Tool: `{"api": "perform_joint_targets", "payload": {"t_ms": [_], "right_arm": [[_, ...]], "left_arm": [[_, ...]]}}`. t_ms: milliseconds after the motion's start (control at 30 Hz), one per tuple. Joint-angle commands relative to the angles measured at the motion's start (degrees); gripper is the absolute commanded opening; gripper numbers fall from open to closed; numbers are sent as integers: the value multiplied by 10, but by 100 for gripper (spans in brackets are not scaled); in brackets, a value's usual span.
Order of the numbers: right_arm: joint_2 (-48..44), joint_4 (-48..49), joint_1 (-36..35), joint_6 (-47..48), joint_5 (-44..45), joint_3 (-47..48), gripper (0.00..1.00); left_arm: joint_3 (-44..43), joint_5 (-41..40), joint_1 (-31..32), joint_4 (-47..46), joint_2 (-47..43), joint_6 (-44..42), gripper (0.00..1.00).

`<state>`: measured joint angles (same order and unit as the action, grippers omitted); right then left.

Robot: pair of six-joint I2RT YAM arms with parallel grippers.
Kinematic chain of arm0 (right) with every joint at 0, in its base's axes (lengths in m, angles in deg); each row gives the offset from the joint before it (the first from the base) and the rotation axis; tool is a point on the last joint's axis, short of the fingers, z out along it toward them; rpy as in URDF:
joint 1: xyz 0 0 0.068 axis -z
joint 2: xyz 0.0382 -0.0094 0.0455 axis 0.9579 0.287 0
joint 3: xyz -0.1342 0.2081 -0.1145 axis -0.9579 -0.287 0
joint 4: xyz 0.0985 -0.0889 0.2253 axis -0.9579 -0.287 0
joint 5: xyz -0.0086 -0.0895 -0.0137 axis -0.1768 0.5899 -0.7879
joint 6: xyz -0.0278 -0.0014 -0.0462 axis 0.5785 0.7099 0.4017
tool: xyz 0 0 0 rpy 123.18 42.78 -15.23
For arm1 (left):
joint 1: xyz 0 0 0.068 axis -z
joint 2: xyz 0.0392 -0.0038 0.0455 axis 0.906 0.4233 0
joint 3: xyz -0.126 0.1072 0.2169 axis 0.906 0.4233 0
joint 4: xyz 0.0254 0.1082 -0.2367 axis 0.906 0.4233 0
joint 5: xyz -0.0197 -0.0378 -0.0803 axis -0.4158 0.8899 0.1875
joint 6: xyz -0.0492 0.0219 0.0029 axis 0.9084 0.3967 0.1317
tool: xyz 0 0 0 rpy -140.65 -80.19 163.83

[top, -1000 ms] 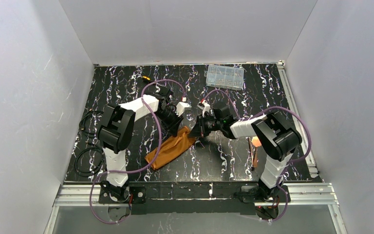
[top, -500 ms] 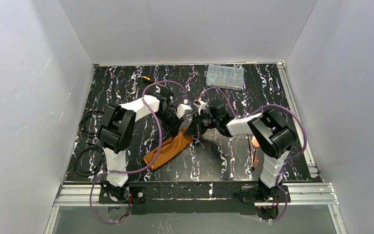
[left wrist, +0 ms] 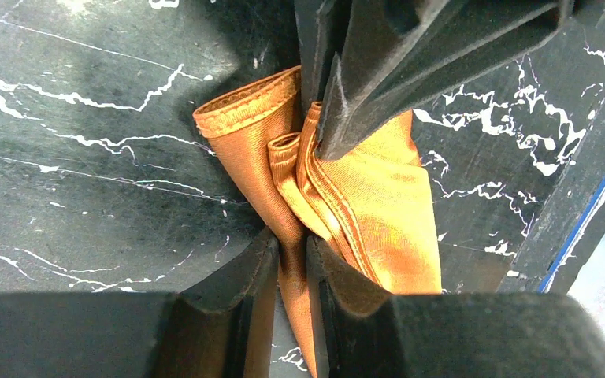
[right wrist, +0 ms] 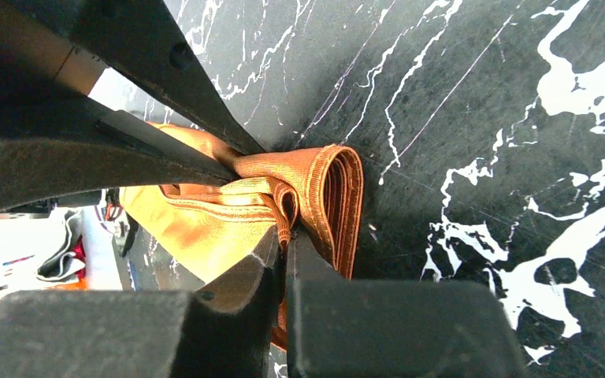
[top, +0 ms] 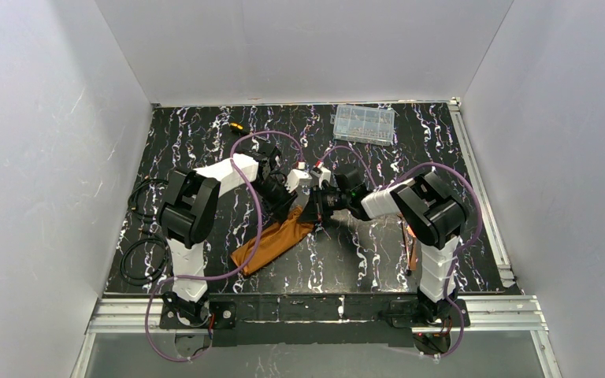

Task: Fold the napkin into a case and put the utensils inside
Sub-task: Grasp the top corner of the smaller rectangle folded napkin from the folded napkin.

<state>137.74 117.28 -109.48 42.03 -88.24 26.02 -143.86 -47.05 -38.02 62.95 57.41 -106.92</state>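
The rust-orange napkin (top: 272, 242) lies as a narrow folded strip, slanting from the near left up to the table's middle. Both grippers meet at its far end. My left gripper (left wrist: 291, 240) is shut on one hanging layer of the napkin (left wrist: 378, 189); the right arm's fingers (left wrist: 347, 102) press in from above. My right gripper (right wrist: 286, 236) is shut on the hemmed edge of the napkin (right wrist: 205, 228), beside the stacked fold. In the top view the left gripper (top: 293, 205) and right gripper (top: 315, 211) nearly touch. The copper utensils (top: 413, 253) lie at the right, partly hidden by the right arm.
A clear compartment box (top: 364, 123) stands at the back right. A yellow-and-black screwdriver (top: 237, 126) lies at the back left. Cables (top: 138, 252) coil off the table's left edge. The left arm's fingers (right wrist: 150, 150) crowd the right wrist view.
The right arm has swung left, bringing its gripper up against the left gripper. The napkin's far end has shifted slightly left with them.
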Motion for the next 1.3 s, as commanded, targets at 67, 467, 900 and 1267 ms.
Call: {"api": "perform_joint_targets", "payload": {"t_ms": [67, 467, 900, 1267], "right_arm": [[-22, 48, -3, -13, -17, 7, 8], [7, -46, -2, 21, 27, 32, 7], [29, -103, -2, 38, 40, 24, 7], [21, -111, -3, 31, 44, 35, 9]], "left_arm": [[1, 27, 10, 29, -18, -22, 18], [-1, 16, 15, 33, -25, -20, 19], [-68, -30, 3, 61, -144, -5, 38], [122, -46, 122, 48, -191, -121, 36]]}}
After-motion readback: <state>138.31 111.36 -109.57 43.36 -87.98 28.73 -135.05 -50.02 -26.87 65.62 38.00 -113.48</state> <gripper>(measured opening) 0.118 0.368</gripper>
